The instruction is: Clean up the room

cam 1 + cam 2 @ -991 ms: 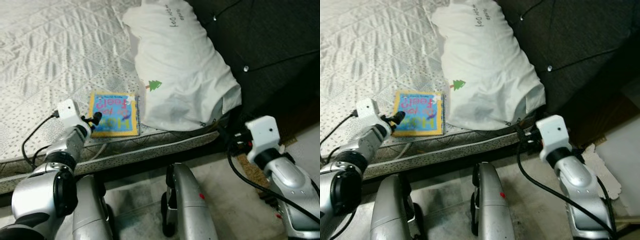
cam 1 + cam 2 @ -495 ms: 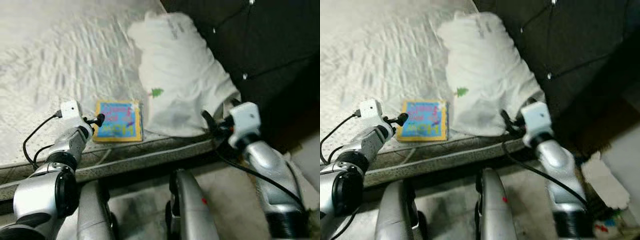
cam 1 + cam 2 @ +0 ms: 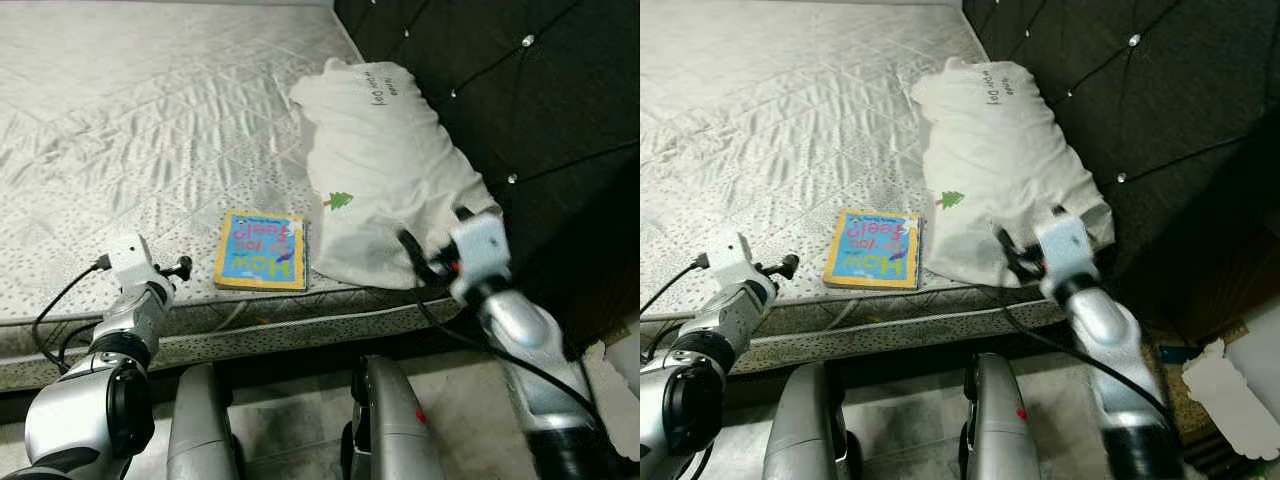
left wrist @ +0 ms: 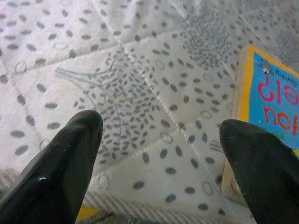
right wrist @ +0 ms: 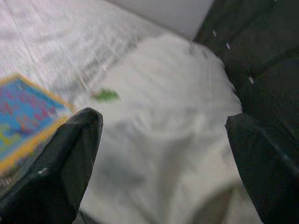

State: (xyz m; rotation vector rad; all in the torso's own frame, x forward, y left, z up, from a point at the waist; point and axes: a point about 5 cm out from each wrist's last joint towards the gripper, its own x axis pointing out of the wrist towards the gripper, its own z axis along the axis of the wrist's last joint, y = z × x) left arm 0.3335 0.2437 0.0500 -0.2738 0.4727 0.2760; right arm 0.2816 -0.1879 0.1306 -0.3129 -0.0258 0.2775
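A book (image 3: 261, 251) with a yellow border and blue cover lies flat on the bed (image 3: 120, 110), close to its near edge and just beside the pillow (image 3: 385, 170). The pillow is white, with a small green tree printed on it, and lies along the bed's right side against the dark tufted headboard (image 3: 530, 110); its near end reaches the bed's near right corner.

The left gripper (image 4: 161, 154) hovers low over the dotted mattress cover near the near edge, to the left of the book and apart from it. Its jaws are spread wide with nothing between them; the book's yellow edge sits just inside one finger's tip in the left wrist view.

The right gripper (image 5: 163, 158) is at the near end of the pillow, pointing into it. Its jaws are also spread wide and empty, with the white cloth showing between them, blurred. Whether the fingers touch the pillow cannot be told.
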